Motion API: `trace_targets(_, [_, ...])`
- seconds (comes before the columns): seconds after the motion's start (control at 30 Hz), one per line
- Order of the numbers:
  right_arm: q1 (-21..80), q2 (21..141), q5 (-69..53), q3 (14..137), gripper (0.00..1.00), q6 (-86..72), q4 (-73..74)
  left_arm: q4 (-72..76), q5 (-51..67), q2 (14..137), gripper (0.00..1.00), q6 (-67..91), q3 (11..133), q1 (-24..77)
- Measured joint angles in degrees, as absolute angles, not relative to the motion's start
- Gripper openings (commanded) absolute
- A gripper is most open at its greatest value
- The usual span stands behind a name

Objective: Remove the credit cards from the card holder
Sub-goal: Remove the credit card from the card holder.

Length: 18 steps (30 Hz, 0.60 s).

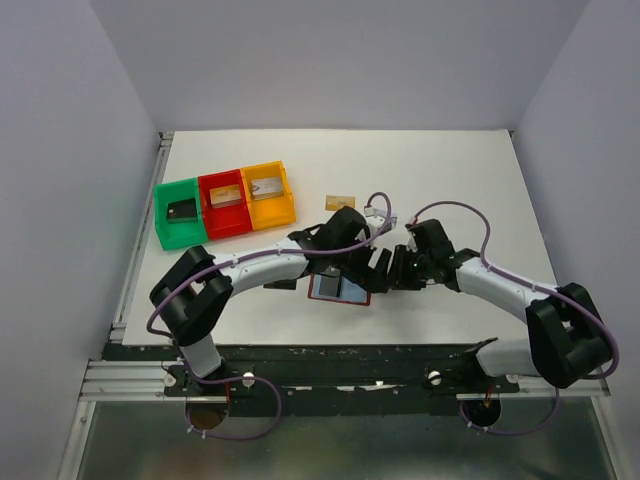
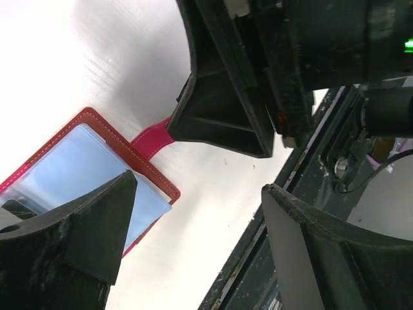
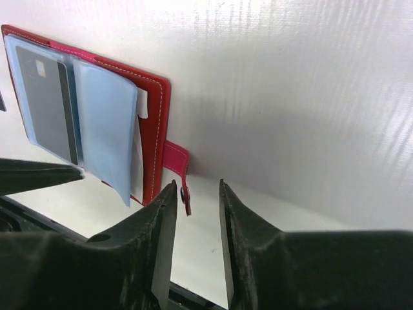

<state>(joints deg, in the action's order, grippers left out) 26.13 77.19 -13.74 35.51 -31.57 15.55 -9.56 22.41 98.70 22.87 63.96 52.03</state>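
Card holder [image 3: 153, 110] lies open and flat on the worktop [image 3: 290, 97], between my two arms. My right pincer [image 3: 197, 206] is partly open, with the snap tab [image 3: 175, 158] just at its tips and nothing clamped. My left pincer [image 2: 200, 213] hangs wide open over the blue pockets [image 2: 71, 168], empty. A black card [image 3: 42, 90] sits in one pocket. My call: pin the tab down with the right, then slide the card out along the pocket mouth, not upward, or the whole sleeve lifts
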Motion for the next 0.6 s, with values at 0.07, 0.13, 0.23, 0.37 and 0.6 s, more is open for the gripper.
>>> trace_targets(0.07, [26.1,76.4,-12.9,35.5,0.43,-31.7,16.1,-9.6,22.4,97.4,0.92,22.9,64.0,51.9])
trace_targets(0.13, [26.1,75.6,-12.4,35.5,0.43,-31.8,16.6,-9.6,22.2,95.3,0.93,22.9,64.0,51.9])
trace_targets(0.23, [26.1,72.6,-12.2,34.8,0.43,-31.9,16.5,-8.9,21.3,91.2,0.93,23.3,63.2,51.8])
trace_targets(0.37, [26.1,65.6,-14.7,33.3,0.41,-31.1,15.5,-4.6,19.4,80.6,0.87,26.5,55.7,49.1])
trace_targets(0.6, [26.3,64.8,-25.9,34.0,0.40,-31.0,7.5,1.1,14.5,73.4,0.51,36.3,41.4,35.6])
